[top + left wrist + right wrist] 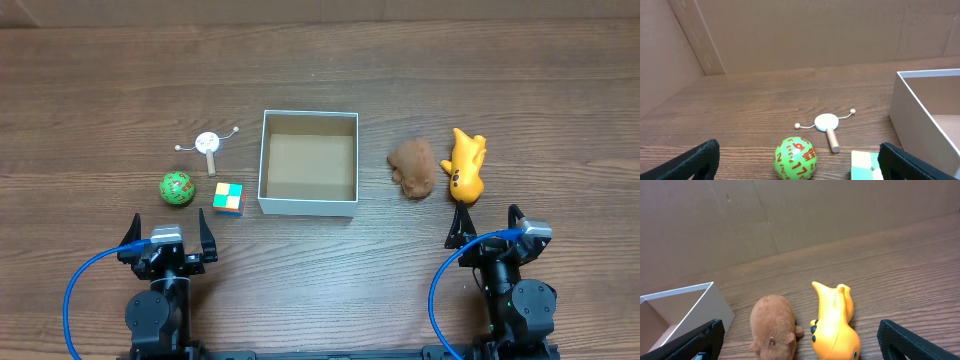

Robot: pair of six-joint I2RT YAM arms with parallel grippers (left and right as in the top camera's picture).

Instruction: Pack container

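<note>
Both arms are parked at the near edge of the surface (420, 290), and nothing is packed yet: the container (308, 207) sits in the middle, open side up, its brown floor bare. My left tool (171, 225) is spread wide and carries nothing, and my right tool (485, 228) is the same, its fingers splayed to either side of the wrist view with a brown plush and a yellow toy in view between them. Left of the container lie a green ball (178, 188) with red numbers, a small colored cube (228, 197) almost touching the container's near left corner, and, farther off, a white disc on a wooden stick (208, 145). Right of it lie a brown plush animal (413, 167) and a yellow toy (465, 165), just beside each other. The relation I care about is on the right side. The yellow toy lies directly on the far side of my right tool, close to it, with its long axis running near to far and leaning a little. I judge that the spread fingers already straddle its narrow width, so a straight reach forward should serve. The container then lies to the left of that toy, past the plush, so I would carry over the plush rather than around it. The ball sits just as close ahead of the left tool, but I expect it to roll.
</note>
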